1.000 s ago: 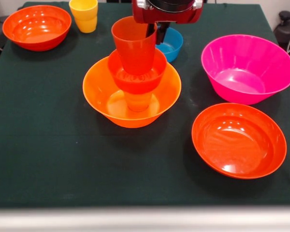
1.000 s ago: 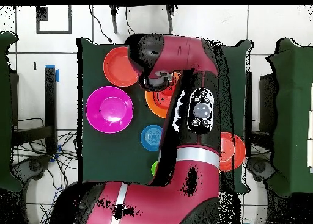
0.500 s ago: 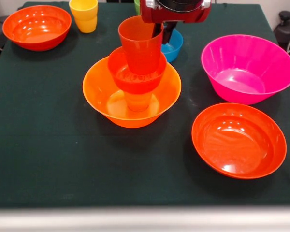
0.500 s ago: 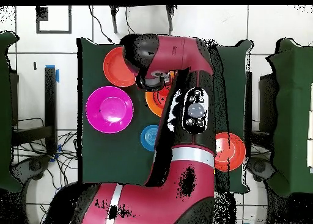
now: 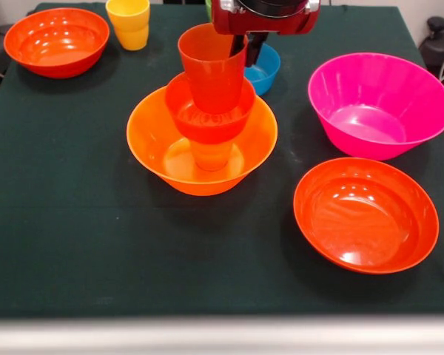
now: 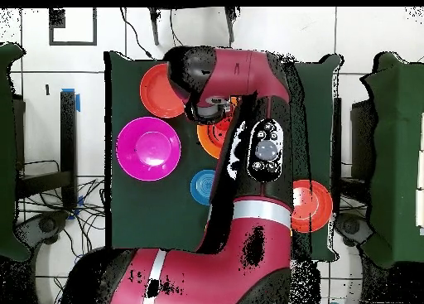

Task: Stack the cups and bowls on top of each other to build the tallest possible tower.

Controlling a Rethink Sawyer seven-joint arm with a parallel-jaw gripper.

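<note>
Claw (image 5: 240, 46) pinches the red-orange cup's (image 5: 211, 70) rim above the small red-orange bowl (image 5: 209, 111).

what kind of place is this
Probably a robotics lab, not a kitchen: a red robot arm works over a table with a dark green cloth, on a tiled floor with loose cables.

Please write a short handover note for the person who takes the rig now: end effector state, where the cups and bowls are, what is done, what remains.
End effector: closed on the rim of the red-orange cup, which is still held just above the tower.
Tower: large orange bowl, an orange cup inside it, small red-orange bowl on that, red-orange cup not yet on top.
Loose: magenta bowl, two wide red-orange bowls, small blue bowl, yellow cup.
Left: lower and release the cup, then add the loose pieces.
</note>
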